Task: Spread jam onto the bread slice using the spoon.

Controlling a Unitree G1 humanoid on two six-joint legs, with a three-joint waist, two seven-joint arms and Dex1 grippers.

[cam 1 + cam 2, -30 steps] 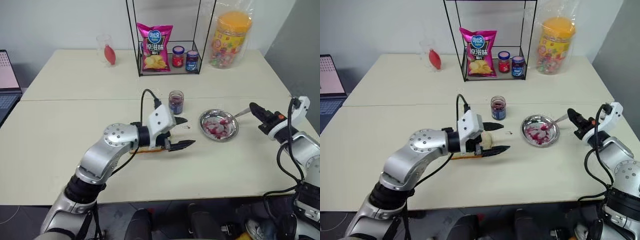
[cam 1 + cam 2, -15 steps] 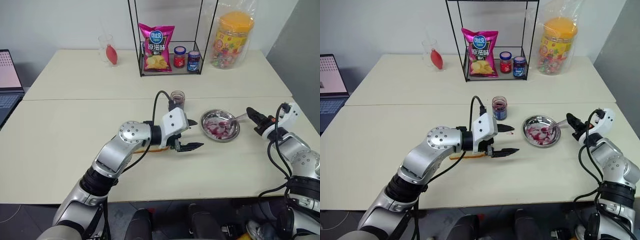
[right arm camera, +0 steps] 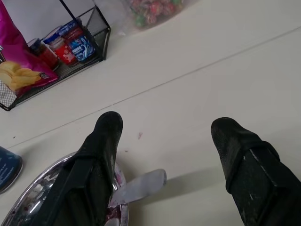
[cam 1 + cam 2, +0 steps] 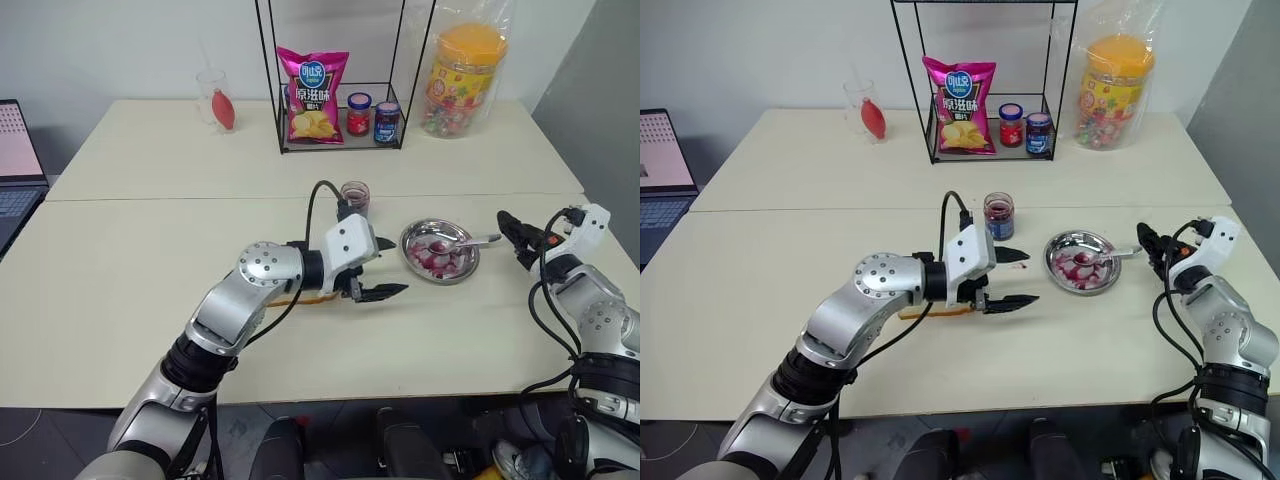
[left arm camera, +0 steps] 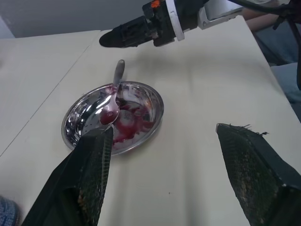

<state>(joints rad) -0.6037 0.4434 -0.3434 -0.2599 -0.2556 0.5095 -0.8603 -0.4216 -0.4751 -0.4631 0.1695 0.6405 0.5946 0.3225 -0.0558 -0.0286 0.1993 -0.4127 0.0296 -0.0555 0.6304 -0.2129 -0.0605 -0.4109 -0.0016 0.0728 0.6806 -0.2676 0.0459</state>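
Nearest you, the left gripper [image 4: 378, 267] hangs low over the table [image 4: 150, 300] with its fingers spread and nothing between them, parked right at the bread slice [image 4: 312, 297], which peeks out as a tan edge under the wrist; you can't see its top from the head views. Off to the right, the right gripper [image 4: 514, 233] has its jaws apart and empty, tips just short of the spoon [image 4: 462, 241]. That spoon lies in the steel dish [image 4: 1102, 283], stained bowl down in the red smears, handle propped on the rim and sticking out toward the right gripper, so its long axis runs roughly left-right along the table. Judging from that, your right arm is the nearer one for any regrasp; the spoon looks set down. Just behind the left wrist stands the jam [image 4: 997, 214] jar, open. Surface is a pale cream tabletop with a seam across it. Farther back you've got a wire rack [image 4: 340, 140] with a crisps bag [image 4: 310, 80] and two small jars, a candy tub [image 4: 460, 75], a glass cup [image 4: 211, 95], and a laptop [image 4: 15, 150] at the left edge.
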